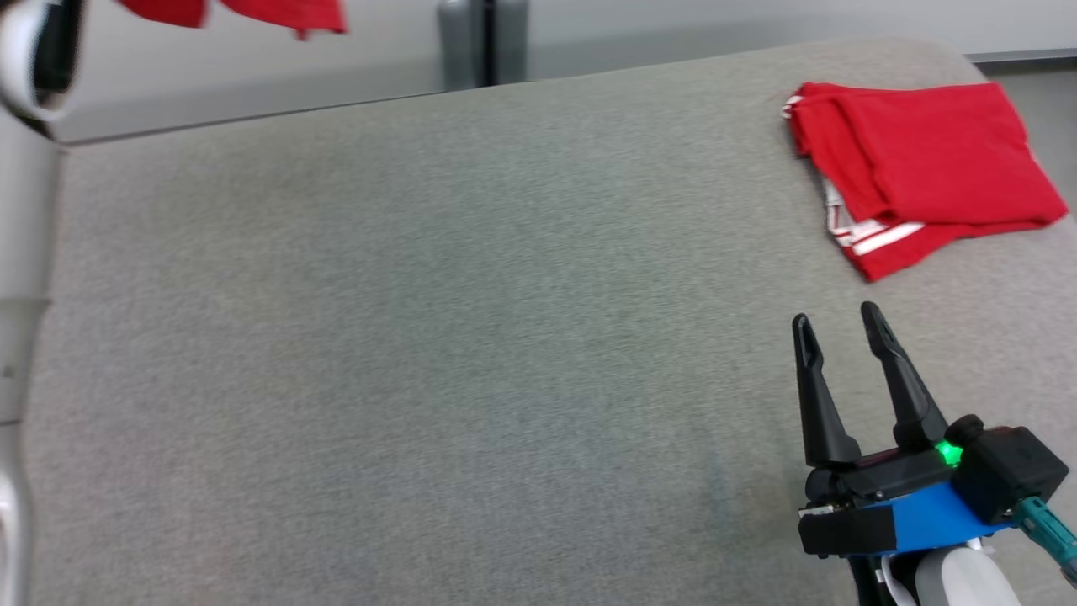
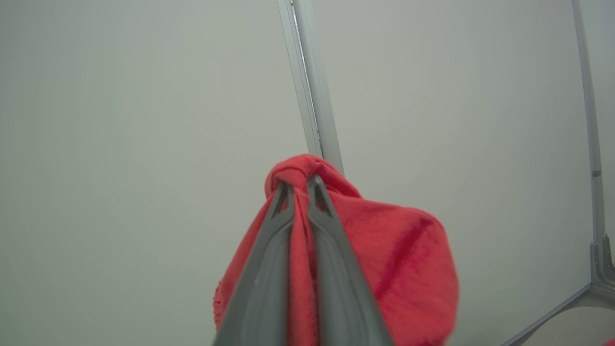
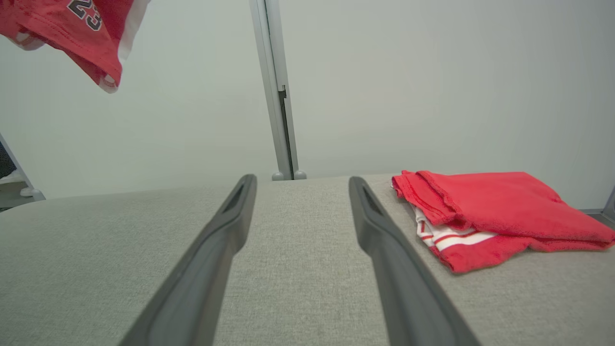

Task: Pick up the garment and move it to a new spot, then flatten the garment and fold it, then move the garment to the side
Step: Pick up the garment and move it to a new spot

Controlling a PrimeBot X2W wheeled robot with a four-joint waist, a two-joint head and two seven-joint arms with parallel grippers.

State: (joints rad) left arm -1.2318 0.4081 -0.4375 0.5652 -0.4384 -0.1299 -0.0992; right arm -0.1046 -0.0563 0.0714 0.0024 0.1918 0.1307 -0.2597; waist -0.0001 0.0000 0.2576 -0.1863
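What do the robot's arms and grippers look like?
The right gripper has two long black tapered fingers, slotted near the tips, on a black and blue base with a green light and a teal cable. The left gripper has the same dark slotted fingers. The left arm is pale grey.

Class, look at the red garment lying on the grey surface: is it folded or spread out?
Folded. The red garment lies in stacked layers, white-striped edges showing beneath the top layer.
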